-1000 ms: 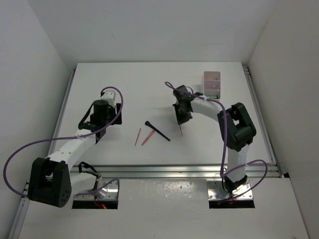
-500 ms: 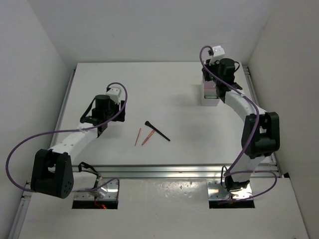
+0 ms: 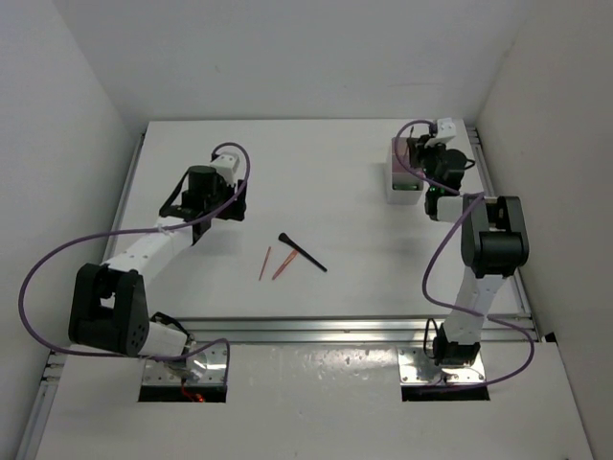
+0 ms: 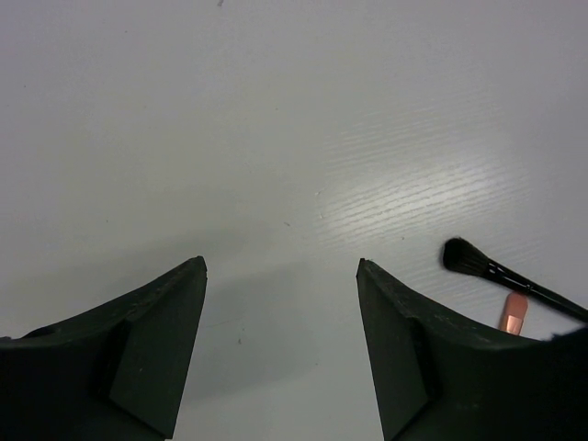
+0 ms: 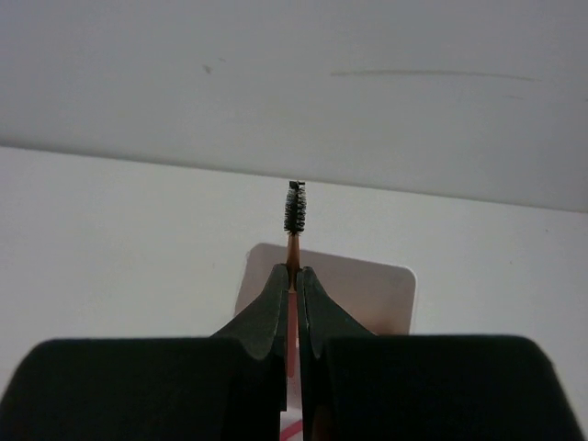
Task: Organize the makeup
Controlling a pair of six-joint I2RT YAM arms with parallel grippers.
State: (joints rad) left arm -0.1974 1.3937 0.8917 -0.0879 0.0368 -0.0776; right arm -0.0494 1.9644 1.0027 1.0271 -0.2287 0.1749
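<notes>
Right hand (image 5: pixel 292 276) clamped on bristle-tipped pencil (image 5: pixel 294 209), above box (image 5: pixel 367 294). Left hand (image 4: pixel 281 265) apart, empty, well left of box; brush (image 4: pixel 478 265) on bench (image 4: pixel 276 110), nearer box.

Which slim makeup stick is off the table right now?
The orange wand with the black bristle tip, pinched in the right tool over the box; both pink pencils and the black brush lie on the table.

Bare counter (image 3: pixel 316 163) is lying open under your left hand (image 4: pixel 281 265); the black brush (image 3: pixel 302 251) and two pencils (image 3: pixel 265 264) are blocking mid-counter. Your right hand (image 5: pixel 294 273), spoolie pencil (image 5: pixel 294 211) sticking out, is crowding the box (image 3: pixel 397 187) near the right wall (image 3: pixel 546 144).
</notes>
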